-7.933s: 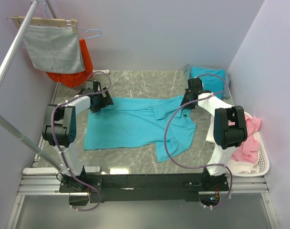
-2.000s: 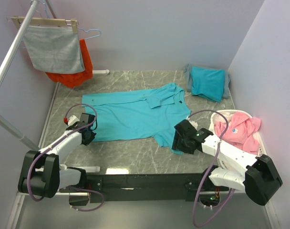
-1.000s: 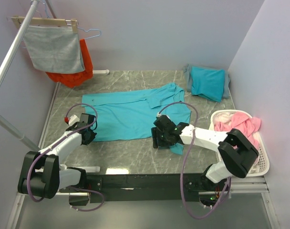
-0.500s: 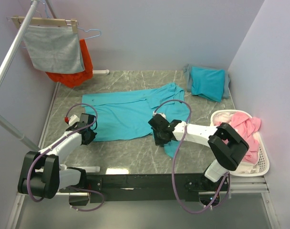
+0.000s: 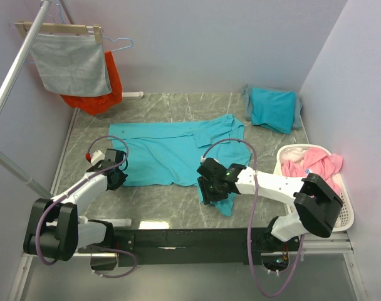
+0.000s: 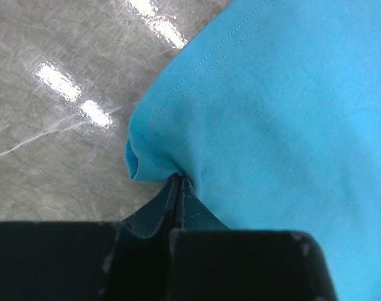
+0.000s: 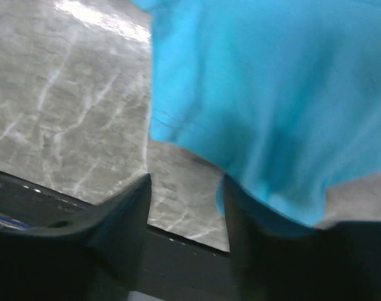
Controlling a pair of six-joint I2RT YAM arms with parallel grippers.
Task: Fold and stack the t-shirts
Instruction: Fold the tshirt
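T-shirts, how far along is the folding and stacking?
Done: two folded t-shirts sit stacked at the far right corner. In hand: the spread t-shirt lies open, left gripper shut on its near-left corner, right gripper open at its near-right edge. Left: fold it and stack it on the folded ones.

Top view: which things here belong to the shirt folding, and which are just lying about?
Job: spread t-shirt; folded t-shirts at the far right; left gripper, shut on the spread t-shirt's corner; right gripper, open at its near hem.
Lying about: hanging grey cloth; orange-red garment; basket of pink clothes.
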